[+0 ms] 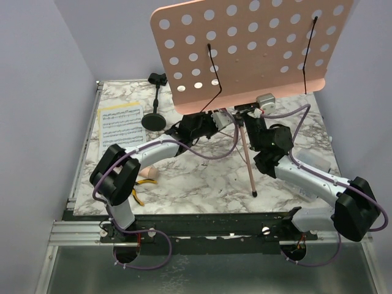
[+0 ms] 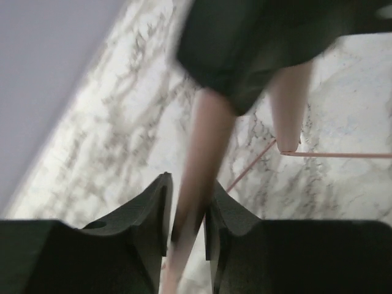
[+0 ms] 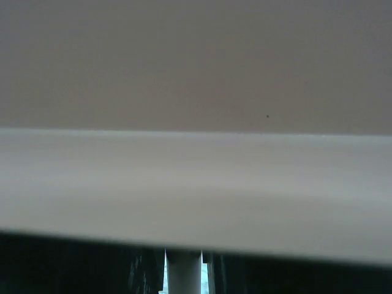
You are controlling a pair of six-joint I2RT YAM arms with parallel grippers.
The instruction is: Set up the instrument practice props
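Note:
The pink perforated music-stand desk (image 1: 251, 49) stands raised on its pink tripod pole (image 1: 247, 156) at mid-table. My left gripper (image 1: 211, 124) is under the desk's lower edge and opening around a pink tripod tube (image 2: 199, 153) that runs between its fingers (image 2: 153, 202). My right gripper (image 1: 254, 122) is shut on the pole (image 3: 184, 275) just below the desk's underside (image 3: 196, 177). The white and yellow sheet-music pages (image 1: 120, 124) lie flat at the left. The black round-based mic stand (image 1: 154, 117) stands beside them. The beige toy microphone (image 1: 147, 174) lies by my left arm.
Yellow-handled pliers (image 1: 137, 196) lie near the table's front-left edge. A clear plastic box (image 1: 317, 160) sits at the right, partly behind my right arm. One thin tripod leg (image 1: 252, 184) reaches toward the front edge. Walls close in on the left and the right.

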